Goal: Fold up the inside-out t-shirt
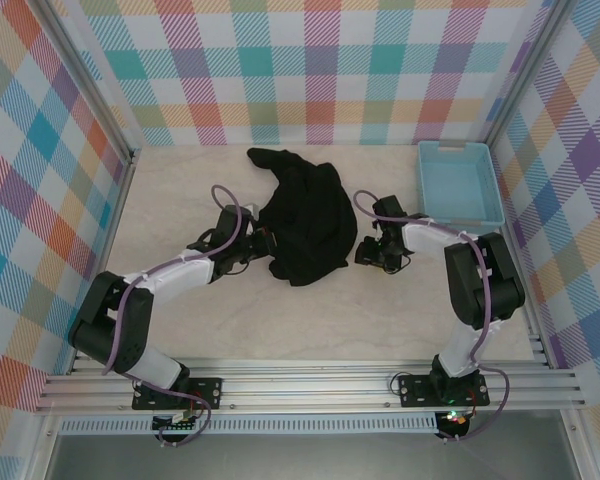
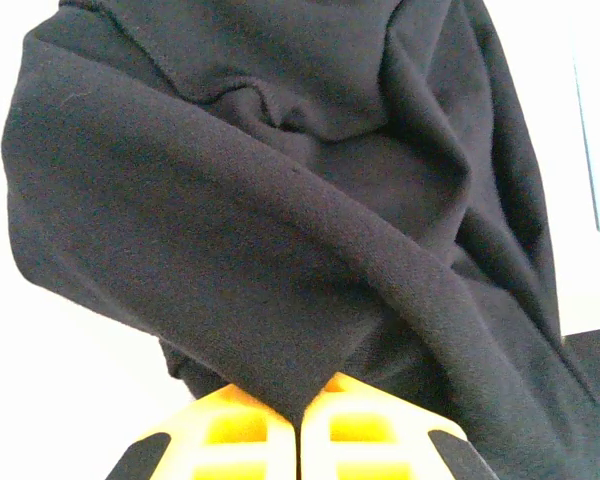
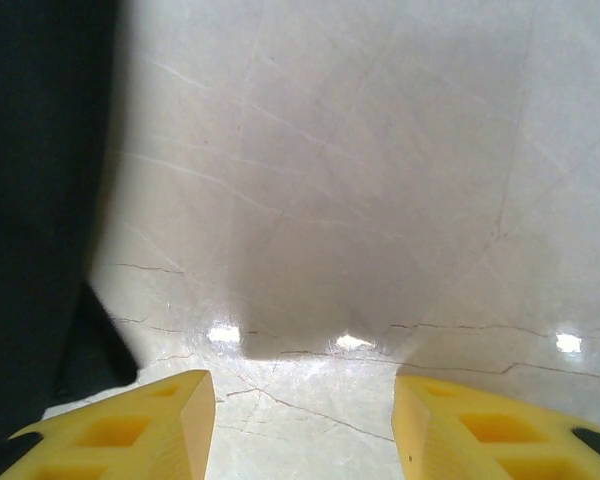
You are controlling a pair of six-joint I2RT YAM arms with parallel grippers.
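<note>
Nearest to us, on the near-left side of the plain black, soft cloth inside-out t-shirt (image 1: 305,225), the left fingers (image 2: 235,430) are pressed flat together with a thick fold of the cloth bunched right over their tips. To me that looks like a pinch on the shirt's left edge, probably to get a handle on it so it can be pulled out flat. Just off the shirt's right edge, the right fingers (image 3: 480,430) stand apart with nothing between them but bare pale marble-look bench (image 1: 310,320). The black cloth sits just outside the left-hand one, so that side has no grip yet, and my guess is it's lined up low to take the opposite edge. The shirt itself is a crumpled heap on the bench between the two arms, nowhere near folded, so I'd say we're right at the start. One twisted bit, maybe a sleeve, trails off its far-left end toward the back wall. Beyond the shirt and off to its right, well apart from it, is a light-blue rectangular plastic basket (image 1: 458,147), presumably parked there so it's out of the way.
</note>
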